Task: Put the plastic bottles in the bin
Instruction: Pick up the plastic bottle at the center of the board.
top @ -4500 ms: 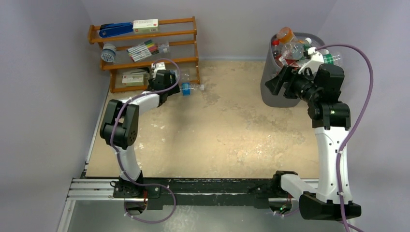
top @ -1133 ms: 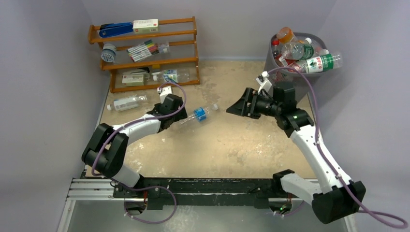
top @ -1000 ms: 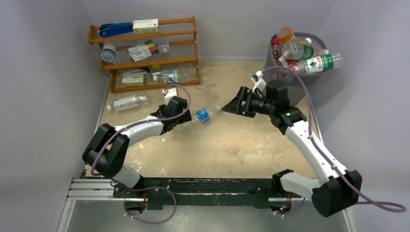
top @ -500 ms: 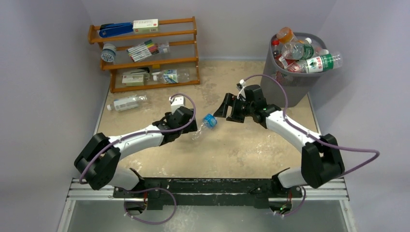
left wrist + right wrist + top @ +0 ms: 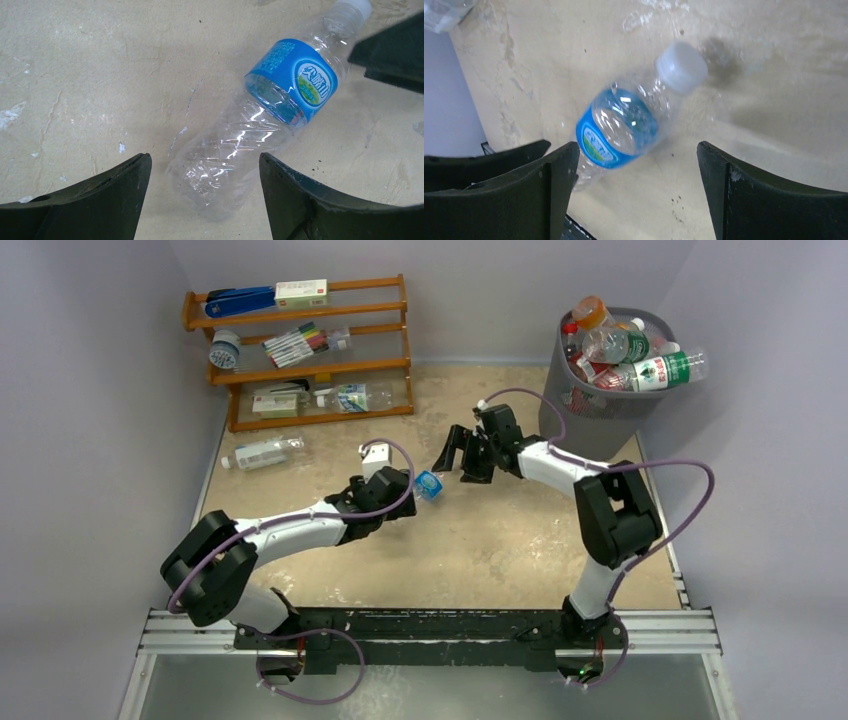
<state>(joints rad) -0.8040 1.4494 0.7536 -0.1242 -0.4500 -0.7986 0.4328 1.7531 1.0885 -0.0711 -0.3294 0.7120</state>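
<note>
Right wrist view: bottle (image 5: 619, 127) base hidden behind a finger (image 5: 555, 186)

Three bottles (image 5: 428, 485) outside one bin (image 5: 592, 428); one rack (image 5: 322, 367)

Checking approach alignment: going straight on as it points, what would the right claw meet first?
Probably the cap end of the blue-label bottle held by the left claw; it lies straight ahead of the open right claw. Depth is unclear.
</note>
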